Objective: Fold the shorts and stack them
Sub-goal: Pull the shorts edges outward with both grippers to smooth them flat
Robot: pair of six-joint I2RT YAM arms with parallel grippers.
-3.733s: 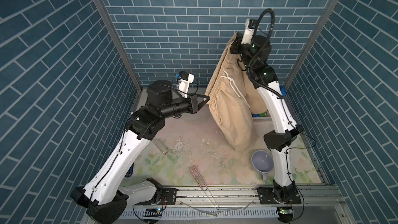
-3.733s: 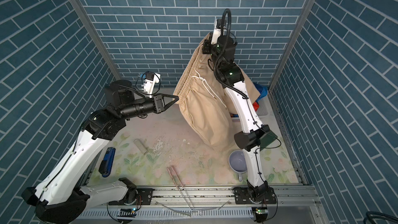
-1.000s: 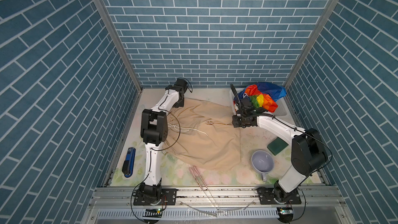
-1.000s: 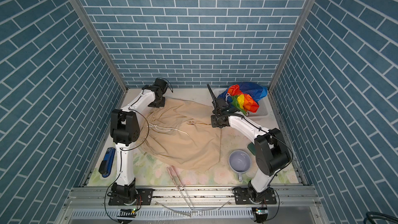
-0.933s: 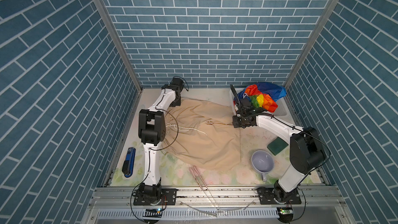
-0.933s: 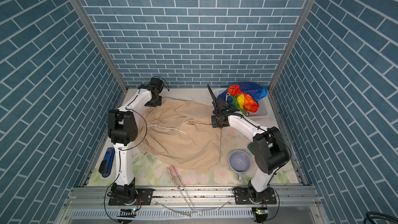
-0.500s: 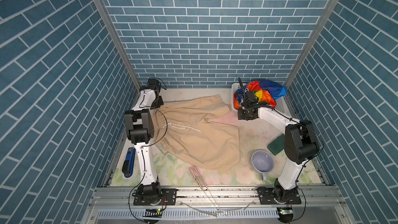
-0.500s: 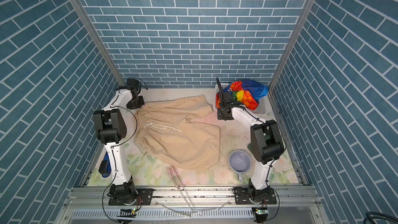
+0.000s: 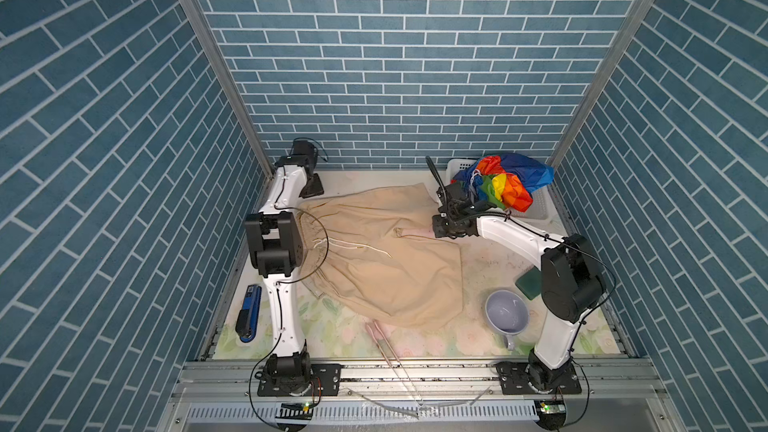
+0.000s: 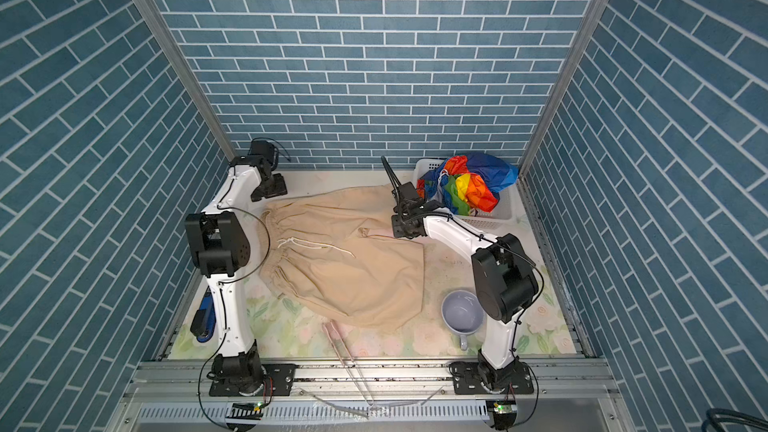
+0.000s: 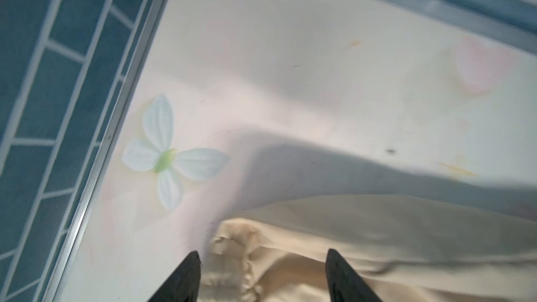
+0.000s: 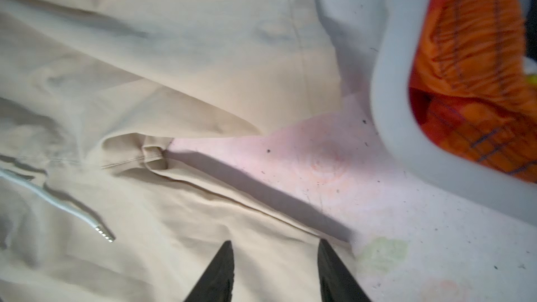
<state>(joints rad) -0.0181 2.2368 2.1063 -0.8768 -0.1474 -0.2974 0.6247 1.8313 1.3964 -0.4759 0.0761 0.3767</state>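
Observation:
The beige shorts [image 9: 386, 255] [image 10: 345, 259] lie spread flat on the floral table, waistband to the left and white drawstring on top. My left gripper [image 9: 312, 193] [image 11: 261, 254] is open at the far left corner. The gathered waistband corner [image 11: 232, 245] lies loose below its fingers. My right gripper [image 9: 440, 228] [image 12: 274, 245] is open too, low over a leg hem beside the crotch [image 12: 151, 152], gripping nothing. The rainbow-striped shorts [image 9: 505, 184] [image 10: 469, 184] sit bunched in the white basket [image 9: 540, 205] [image 12: 389, 82] at the far right.
A purple mug [image 9: 507, 317] and a green sponge [image 9: 525, 284] lie at the near right. Metal tongs [image 9: 386, 347] lie at the front edge. A blue tool [image 9: 248, 313] lies by the left wall. Brick walls close in three sides.
The left gripper dragged the waistband toward the far left corner, spreading the beige shorts, then opened and let go. The right gripper came down low beside the basket, now partly open.

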